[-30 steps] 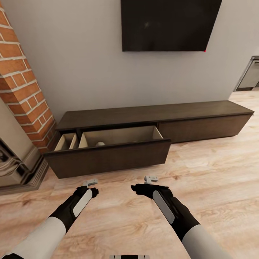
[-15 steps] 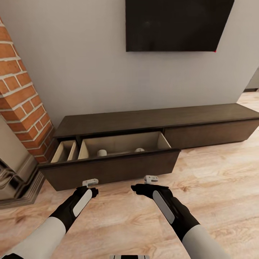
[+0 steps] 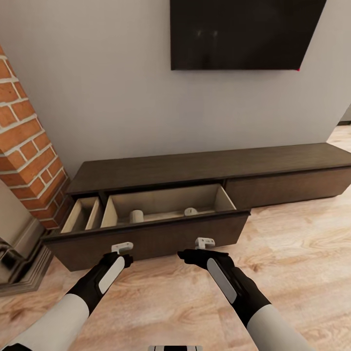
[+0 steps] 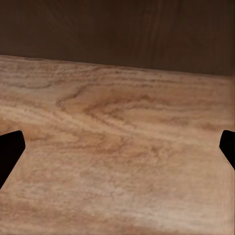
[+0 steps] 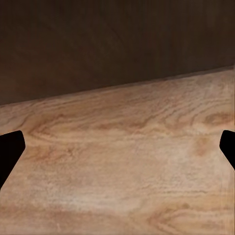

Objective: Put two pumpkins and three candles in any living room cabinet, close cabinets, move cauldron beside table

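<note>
The whole view has shifted since a second ago: the camera has moved closer to the cabinet, so its open drawer now sits just ahead of both grippers and a second candle, hidden behind the drawer front before, shows inside. Beside the brick column at the far left, a narrow side compartment of the drawer looks empty as far as the pictures show. The left gripper hangs low over the floor with the drawer front just beyond its tips; its wrist view shows both fingers at the picture's edges with bare planks between, so its jaws stand wide and hold nothing. Ahead of it, in the main compartment, one candle stands; the other candle stands ahead of the right gripper, whose jaws are equally wide and empty. Above, on the wall, hangs the TV. By my reading, two of three candles are stowed; the third candle, both pumpkins and the cauldron are unaccounted for here. The drawer is not yet shut, and closing it should wait until the rest is inside.
</note>
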Robot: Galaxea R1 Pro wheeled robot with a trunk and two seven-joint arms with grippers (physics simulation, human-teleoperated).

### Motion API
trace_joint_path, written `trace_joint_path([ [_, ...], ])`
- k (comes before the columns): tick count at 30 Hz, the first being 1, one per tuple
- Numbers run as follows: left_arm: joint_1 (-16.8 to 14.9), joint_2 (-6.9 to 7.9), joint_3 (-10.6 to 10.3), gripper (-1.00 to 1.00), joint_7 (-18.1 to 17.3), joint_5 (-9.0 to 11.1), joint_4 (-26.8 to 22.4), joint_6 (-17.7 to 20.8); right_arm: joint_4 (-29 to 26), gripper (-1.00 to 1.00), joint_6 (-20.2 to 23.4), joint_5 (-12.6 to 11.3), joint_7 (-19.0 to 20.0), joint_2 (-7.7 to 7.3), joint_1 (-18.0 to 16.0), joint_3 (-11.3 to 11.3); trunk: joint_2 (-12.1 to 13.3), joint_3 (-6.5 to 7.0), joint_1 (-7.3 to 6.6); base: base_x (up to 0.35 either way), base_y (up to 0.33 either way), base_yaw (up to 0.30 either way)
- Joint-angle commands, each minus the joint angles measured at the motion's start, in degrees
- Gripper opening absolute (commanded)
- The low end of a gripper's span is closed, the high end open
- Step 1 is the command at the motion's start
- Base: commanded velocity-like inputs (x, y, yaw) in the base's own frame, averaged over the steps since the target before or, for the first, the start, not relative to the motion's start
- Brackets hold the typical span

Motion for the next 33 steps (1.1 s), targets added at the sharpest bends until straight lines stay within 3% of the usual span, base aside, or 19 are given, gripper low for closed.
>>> trace_joint_path([
  [1,0.0,0.10,-0.2,1.00,0.5,0.6,-0.1,0.1,-0.1,1.00,0.1,-0.6,-0.6,-0.02,0.0,0.1,0.0,-0.05,0.00,0.043,0.000,0.000],
  [10,0.0,0.14,0.1,1.00,0.5,0.6,-0.1,0.1,-0.1,1.00,0.1,-0.6,-0.6,-0.07,0.0,0.1,0.0,-0.05,0.00,0.008,0.000,0.000],
  [23,0.0,0.12,-0.4,1.00,0.5,0.6,-0.1,0.1,0.1,1.00,0.2,-0.6,-0.6,-0.09,0.0,0.1,-0.2,-2.93,0.33,0.000,0.000,0.000],
  [29,0.0,0.11,-0.5,1.00,0.5,0.6,-0.1,0.1,0.2,1.00,0.1,2.4,-0.6,-0.03,0.0,0.1,-0.3,-4.26,0.49,0.000,0.000,0.000],
  [33,0.0,0.15,-0.5,1.00,0.5,0.6,-0.1,0.1,0.2,1.00,0.1,3.0,-0.6,-0.02,0.0,0.1,-0.3,-5.15,0.59,0.000,0.000,0.000],
])
